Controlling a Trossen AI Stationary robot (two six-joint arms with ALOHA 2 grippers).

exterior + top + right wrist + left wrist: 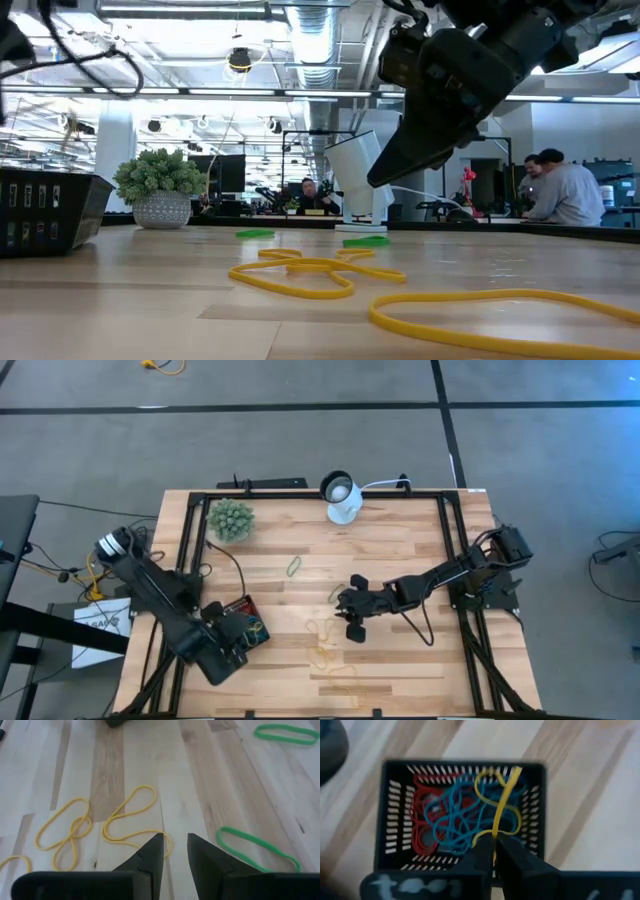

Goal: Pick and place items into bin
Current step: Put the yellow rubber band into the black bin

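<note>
Yellow rubber band (pixel 501 807): that is what the left gripper (pixel 493 855) holds, pinched tight between its two dark fingers. The band hangs from the fingertips down into the black bin (pixel 387 820), which sits right under this gripper. The bin has slotted walls. Inside it lies a tangle of blue bands (pixel 457 817) and red bands (pixel 422 827), with the yellow one draped over them.

From above, the left gripper (pixel 232 643) is over the bin (pixel 247 622) at the near left part of the wooden table (pixel 400 560).

The right gripper (pixel 175 851) has its fingers apart with a small gap between them, and nothing is in the gap. It hangs low over the middle of the table. Just in front of its fingertips lies a yellow loop (pixel 132 820) on the wood. Another yellow band, twisted over itself (pixel 67 832), lies a bit to one side of that. On the other side, close by the fingers, lies a green band (pixel 257 845). A second green band (pixel 286 733) lies farther ahead.

Seen from the table top, the right gripper (pixel 400 165) hangs above the yellow bands (pixel 315 275) and does not touch them.

A fuzzy green plant ball (pixel 230 519) and a white round device (pixel 342 500) stand at the far side of the table, well away from both grippers.
</note>
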